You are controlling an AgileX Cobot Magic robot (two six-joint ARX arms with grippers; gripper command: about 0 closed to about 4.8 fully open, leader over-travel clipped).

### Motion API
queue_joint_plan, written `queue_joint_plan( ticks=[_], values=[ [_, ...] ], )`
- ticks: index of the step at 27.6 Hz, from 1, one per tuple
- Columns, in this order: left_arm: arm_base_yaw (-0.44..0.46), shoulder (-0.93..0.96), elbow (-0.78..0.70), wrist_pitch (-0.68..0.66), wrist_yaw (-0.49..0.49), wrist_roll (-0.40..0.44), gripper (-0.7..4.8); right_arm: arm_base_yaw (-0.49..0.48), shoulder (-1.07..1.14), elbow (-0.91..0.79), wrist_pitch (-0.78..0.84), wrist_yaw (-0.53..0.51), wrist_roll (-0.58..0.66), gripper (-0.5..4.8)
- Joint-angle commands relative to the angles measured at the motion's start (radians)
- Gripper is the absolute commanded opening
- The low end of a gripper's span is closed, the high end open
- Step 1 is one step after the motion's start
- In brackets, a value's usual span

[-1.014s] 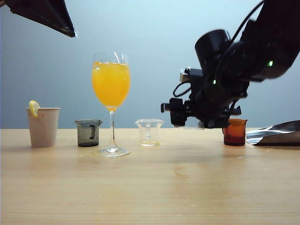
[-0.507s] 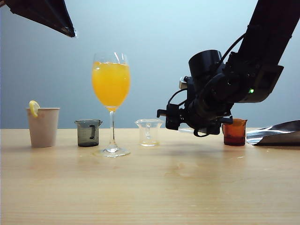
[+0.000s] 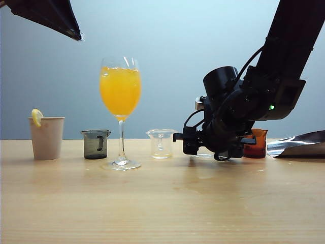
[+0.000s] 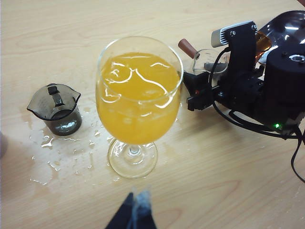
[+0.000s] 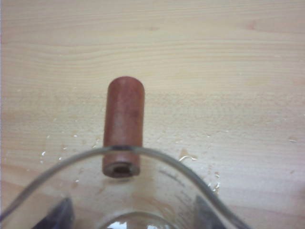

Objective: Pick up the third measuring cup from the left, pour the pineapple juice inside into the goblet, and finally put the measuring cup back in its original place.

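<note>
Wood-grain surface [image 3: 162, 203] bears the brimming goblet [image 3: 120, 91]; right gripper [image 4: 209, 71], jaws grasping the emptied third measuring cup [image 5: 128, 191], sets it back; release remains. Left gripper's [image 4: 136, 214] jaws: shut, empty.

Light was soft and even, with the backdrop brightest at upper centre in the exterior view. White glare streaked the goblet [image 4: 138, 95] and glinted on spilled droplets. Shadows under the cups were faint. The right wrist view was soft, and the third measuring cup [image 5: 143, 191] rim blurred.
</note>
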Motion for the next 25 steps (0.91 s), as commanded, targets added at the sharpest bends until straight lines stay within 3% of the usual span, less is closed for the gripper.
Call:
queue_joint_plan(
  ticks=[1, 3, 5, 25],
  values=[
    [-0.001, -0.002, 0.005, 0.012, -0.001, 0.003, -0.05, 0.001, -0.004, 0.002, 0.010, -0.007, 0.001, 2.29],
    [-0.001, -0.002, 0.005, 0.012, -0.001, 0.003, -0.05, 0.001, -0.004, 0.002, 0.011, -0.026, 0.001, 3.87],
    [-0.001, -0.002, 0.005, 0.012, -0.001, 0.003, -0.05, 0.001, -0.004, 0.002, 0.016, -0.026, 0.001, 4.73],
    [-0.001, -0.002, 0.005, 0.012, -0.001, 0.003, -0.05, 0.004, -0.067, 0.002, -0.074, -0.060, 0.002, 4.79]
  ],
)
